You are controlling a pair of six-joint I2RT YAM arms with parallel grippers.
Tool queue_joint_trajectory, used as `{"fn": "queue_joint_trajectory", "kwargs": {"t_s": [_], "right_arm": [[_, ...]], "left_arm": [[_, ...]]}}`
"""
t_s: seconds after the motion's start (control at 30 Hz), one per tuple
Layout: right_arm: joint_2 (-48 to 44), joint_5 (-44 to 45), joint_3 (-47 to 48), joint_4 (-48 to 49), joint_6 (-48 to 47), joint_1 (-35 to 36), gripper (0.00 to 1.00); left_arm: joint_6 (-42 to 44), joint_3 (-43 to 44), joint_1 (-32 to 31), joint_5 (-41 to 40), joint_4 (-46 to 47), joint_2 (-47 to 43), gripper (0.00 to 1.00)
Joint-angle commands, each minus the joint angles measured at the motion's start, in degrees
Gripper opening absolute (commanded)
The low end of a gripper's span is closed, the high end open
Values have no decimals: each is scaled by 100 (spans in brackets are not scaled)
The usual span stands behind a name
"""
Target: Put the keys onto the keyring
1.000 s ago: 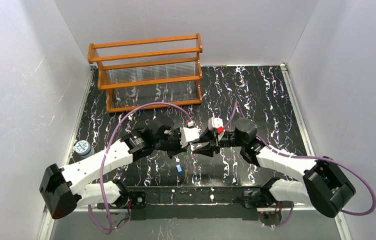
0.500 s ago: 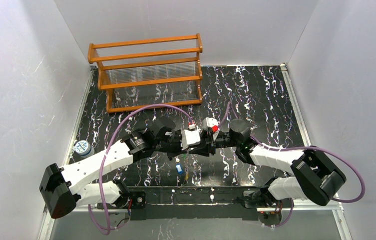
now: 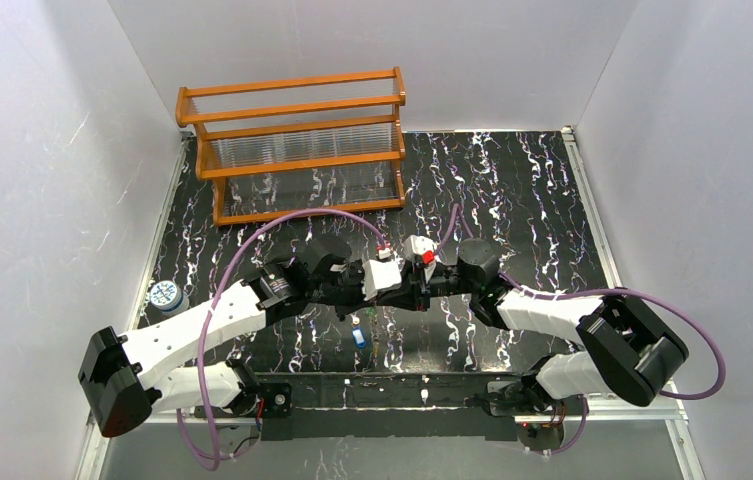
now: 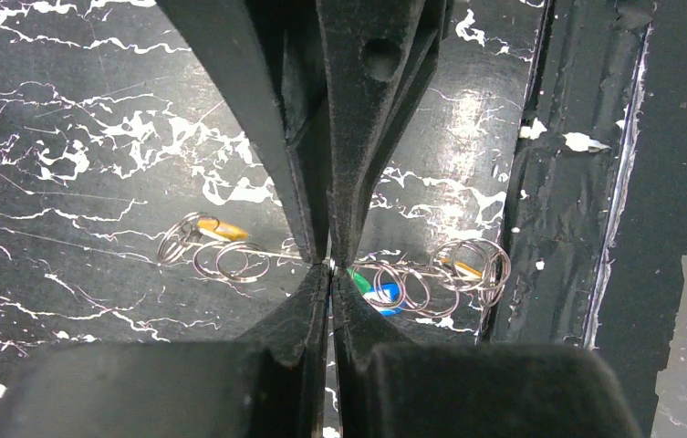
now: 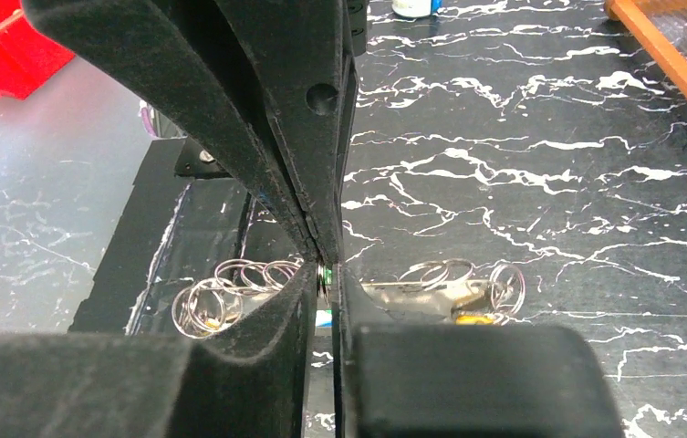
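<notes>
**Two Grippers Clamped Tip to Tip on the Keyring**

At the far left of the black marbled table (image 3: 512,190), a small round white-and-blue container (image 3: 164,296) is seen beside the left arm (image 3: 202,335). Toward the back wall an orange wooden rack (image 3: 292,150) is stood, well apart from both grippers. A purple cable (image 3: 292,213) is looped over the left arm.

The left gripper (image 4: 330,274) is held over the middle of the table with its fingers pressed together. The keyring (image 4: 275,256), a thin silvery wire, is pinched at their tips. From above, the keys (image 3: 358,337) are seen only as small coloured specks, just nearer the arm bases than the fingertips.

In the left wrist view a cluster of small metal rings (image 4: 216,258) is gathered along the wire, with a yellow-headed key (image 4: 223,229) among them. Past the fingertips a green-headed key (image 4: 358,278) and a blue-headed key (image 4: 385,295) are found just beside each other. A second ring cluster (image 4: 481,265) follows, with another yellow head (image 4: 465,269) inside it. Whether the keys hang from the wire or rest on the table cannot be told.

The right gripper (image 5: 324,276) is set against the left one from the opposite side, so that both pairs of fingertips meet at one spot on the wire. Its fingers are drawn almost together, and a small silvery piece of the keyring is clamped between them. The right arm (image 3: 552,315) is bent back toward the near right corner.
</notes>
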Motion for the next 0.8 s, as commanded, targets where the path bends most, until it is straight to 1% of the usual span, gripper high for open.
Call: {"fn": "queue_joint_trajectory", "kwargs": {"t_s": [0.0, 0.07, 0.13, 0.2, 0.27, 0.4, 0.5, 0.63, 0.7, 0.77], "right_arm": [[-9, 200, 141, 115, -93, 48, 26], [-50, 277, 109, 94, -130, 42, 28], [-70, 291, 114, 45, -169, 40, 26], [-56, 257, 141, -21, -217, 40, 16], [-37, 190, 178, -101, -258, 42, 1], [-73, 163, 161, -184, -263, 40, 1], [-162, 207, 116, -254, -477, 41, 1], [-320, 330, 6, -201, -509, 40, 1], [-417, 396, -68, -149, -502, 36, 1], [-487, 408, -143, -102, -480, 15, 1]], "left_arm": [[-12, 69, -63, 196, 232, -200, 0], [-12, 55, -56, 195, 238, -208, 0], [-20, 52, -62, 192, 242, -219, 0], [-21, 50, -58, 193, 252, -222, 0], [-21, 50, -62, 204, 267, -222, 0], [-4, 42, -64, 191, 279, -222, 0], [-1, 5, -66, 167, 330, -273, 0], [-111, -248, -64, -16, 566, -512, 28], [-198, -442, -64, -107, 820, -715, 36], [-316, -659, -64, -186, 1076, -928, 40]]}}
